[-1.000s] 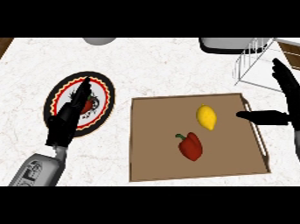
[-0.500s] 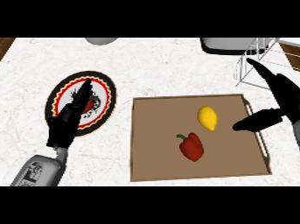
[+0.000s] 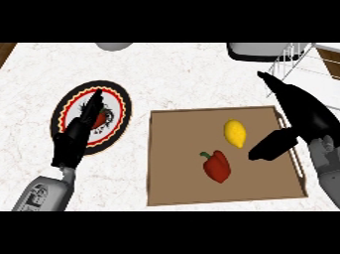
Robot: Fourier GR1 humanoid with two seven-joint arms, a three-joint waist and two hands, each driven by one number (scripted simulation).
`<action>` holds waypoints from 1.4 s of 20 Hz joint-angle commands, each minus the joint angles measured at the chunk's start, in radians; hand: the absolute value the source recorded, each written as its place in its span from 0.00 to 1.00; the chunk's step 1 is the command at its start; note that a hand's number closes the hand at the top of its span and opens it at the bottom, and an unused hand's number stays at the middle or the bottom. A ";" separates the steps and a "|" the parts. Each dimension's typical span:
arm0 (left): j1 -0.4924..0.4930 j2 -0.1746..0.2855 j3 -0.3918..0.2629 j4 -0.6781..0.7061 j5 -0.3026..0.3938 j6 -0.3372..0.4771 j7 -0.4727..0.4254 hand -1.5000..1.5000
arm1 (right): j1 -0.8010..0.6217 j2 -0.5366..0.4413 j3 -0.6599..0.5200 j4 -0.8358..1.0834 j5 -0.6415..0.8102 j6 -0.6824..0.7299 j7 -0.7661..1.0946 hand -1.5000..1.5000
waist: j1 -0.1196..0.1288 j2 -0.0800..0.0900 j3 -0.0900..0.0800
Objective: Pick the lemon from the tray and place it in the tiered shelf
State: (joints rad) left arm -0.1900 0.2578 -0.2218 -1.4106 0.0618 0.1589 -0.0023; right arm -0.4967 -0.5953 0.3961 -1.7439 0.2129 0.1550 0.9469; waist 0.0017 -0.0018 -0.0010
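On the tray (image 3: 180,173), at roughly nine o'clock from our nearer right hand (image 3: 308,116), spread wide and empty, we see the lemon (image 3: 235,133), its long axis seemingly running twelve-to-six.

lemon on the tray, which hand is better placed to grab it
The right hand: it hangs open over the right edge of the tray, its thumb close beside the lemon. The left hand lies over the plate, left of the tray.

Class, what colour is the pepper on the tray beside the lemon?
The pepper is red, best seen in the head view.
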 commanded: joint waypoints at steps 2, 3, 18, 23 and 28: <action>0.036 0.018 0.047 -0.020 -0.007 -0.047 -0.023 0.50 | 0.020 0.101 0.017 -0.061 0.104 0.029 0.104 0.00 | 0.001 0.000 0.001; 0.031 -0.024 0.004 -0.111 -0.046 0.007 0.073 0.50 | 0.002 0.116 -0.017 -0.025 0.104 0.047 0.076 0.00 | 0.003 0.000 0.001; -0.007 -0.062 0.100 0.016 -0.086 -0.086 -0.008 0.50 | 0.040 0.350 -0.021 -0.008 0.355 0.098 0.105 0.00 | -0.001 0.001 0.001; 0.061 -0.099 0.090 -0.033 -0.096 -0.089 -0.014 0.50 | 0.020 0.357 -0.108 0.184 0.402 0.083 -0.059 0.00 | 0.004 0.002 0.001; 0.003 -0.092 0.121 -0.080 -0.115 -0.103 0.094 0.50 | 0.091 0.391 -0.091 0.077 0.449 0.146 0.004 0.00 | 0.000 0.001 0.001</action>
State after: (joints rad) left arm -0.1709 0.1550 -0.1229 -1.4425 -0.0529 0.0762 0.0264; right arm -0.4166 -0.2362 0.3067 -1.6675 0.6253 0.2694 0.9294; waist 0.0016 -0.0004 -0.0002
